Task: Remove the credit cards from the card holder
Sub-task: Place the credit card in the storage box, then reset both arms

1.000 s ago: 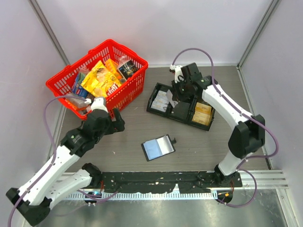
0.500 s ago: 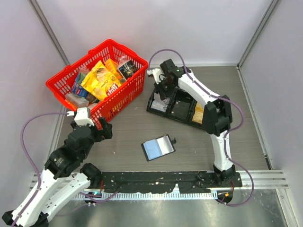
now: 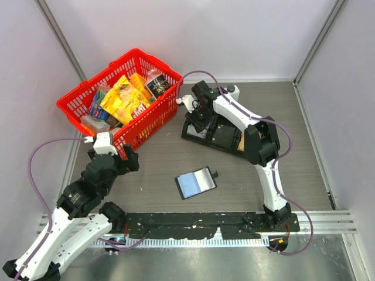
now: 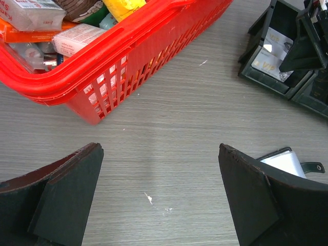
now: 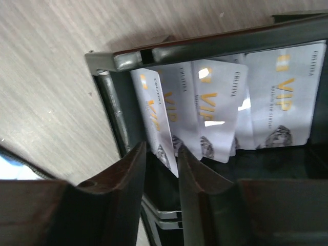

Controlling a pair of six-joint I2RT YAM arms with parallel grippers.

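The card holder (image 3: 196, 182) lies open on the table, its inner faces light blue and grey and its snap tab to the right. It also shows in the left wrist view as the card holder (image 4: 285, 161). My right gripper (image 3: 199, 117) hangs in the left compartment of a black tray (image 3: 224, 136). Its jaws (image 5: 161, 154) are a little apart around the lower corner of a leaning credit card (image 5: 154, 110). Several pale VIP credit cards (image 5: 220, 118) lie there. My left gripper (image 3: 126, 161) is wide open, and nothing is between its jaws (image 4: 159, 154).
A red basket (image 3: 96, 79) full of packets stands at the back left, close to my left gripper; it shows as the basket (image 4: 128, 56) in the left wrist view. The tray's right compartment holds golden cards (image 3: 249, 143). The tray (image 4: 266, 82) is just right of the basket.
My right arm swung left from the tray's middle to its left compartment, and its jaws parted slightly. My left arm drew back toward the near left.
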